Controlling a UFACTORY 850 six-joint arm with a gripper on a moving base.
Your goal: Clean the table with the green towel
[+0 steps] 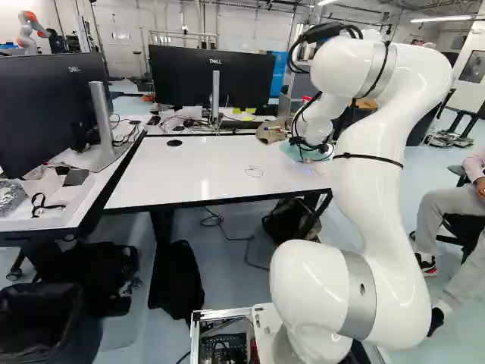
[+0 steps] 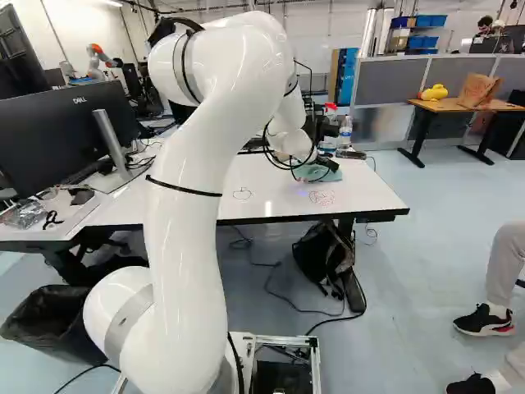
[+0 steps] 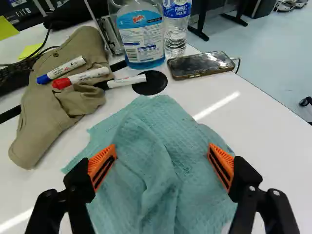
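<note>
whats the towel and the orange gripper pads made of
The green towel looks like matte woven cloth, perhaps cotton or microfibre, given its textured surface and soft folds. The orange pads look like matte moulded plastic or rubber, given their ridges.

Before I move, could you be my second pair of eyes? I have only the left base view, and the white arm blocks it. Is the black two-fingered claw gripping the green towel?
Observer: No. The wrist view shows the claw open, its orange pads wide apart on either side of a raised fold in the green towel.
Operator: Anything loose on the tan cloth item beside it?
Observer: Yes, two white markers lie on it, one with a blue cap and one with a red cap.
Operator: And past the towel, what is hidden behind the arm?
Observer: A dark phone lies near the foot of a clear bottle of blue liquid.
</note>
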